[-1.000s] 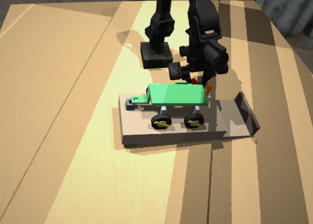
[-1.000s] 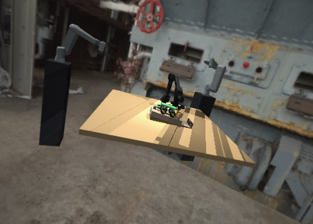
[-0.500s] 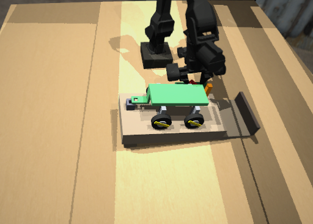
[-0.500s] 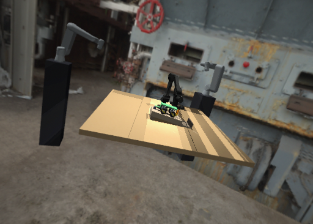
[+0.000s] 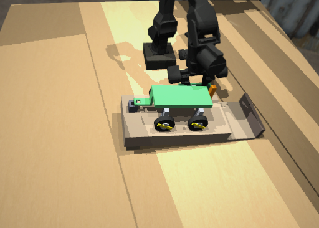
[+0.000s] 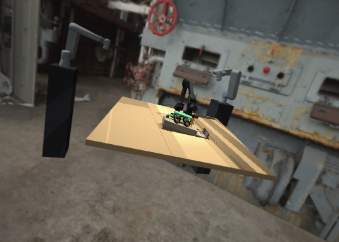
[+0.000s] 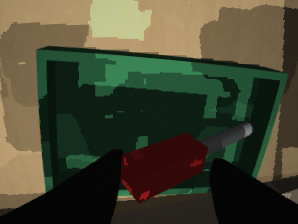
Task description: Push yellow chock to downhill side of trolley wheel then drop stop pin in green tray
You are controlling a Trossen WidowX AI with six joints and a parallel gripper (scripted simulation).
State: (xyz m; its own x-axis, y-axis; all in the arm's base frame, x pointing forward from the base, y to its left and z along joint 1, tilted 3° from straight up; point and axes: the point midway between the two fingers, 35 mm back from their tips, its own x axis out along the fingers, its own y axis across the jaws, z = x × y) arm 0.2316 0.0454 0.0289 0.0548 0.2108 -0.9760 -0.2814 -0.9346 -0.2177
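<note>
Red-headed pin lies in the green tray, between and beyond the parted fingers

In the top view, the trolley's green tongue [image 5: 144,101], with its square hole, reaches over a dark block [image 5: 133,106] at the ramp's left end. The trolley [image 5: 182,96] [image 6: 183,114] stands on the ramp [image 5: 177,139] [image 6: 180,128], which rests on the tabletop [image 5: 62,113] [image 6: 132,130]. The gripper [image 5: 195,80] [image 7: 166,163] is at the trolley's far side, its fingers moderately parted and holding nothing. Right of it, the chock's orange handle [image 5: 212,91] shows by the deck's far right corner; its base is hidden there. An upright end board [image 5: 252,116] stands farther right.

In the wrist view, the stop pin [image 7: 165,167] lies aslant in the tray [image 7: 150,65]. Its red head appears between the fingertips, close to the left one in that view; its grey shaft points right and up. Whether either finger touches it cannot be told.
</note>
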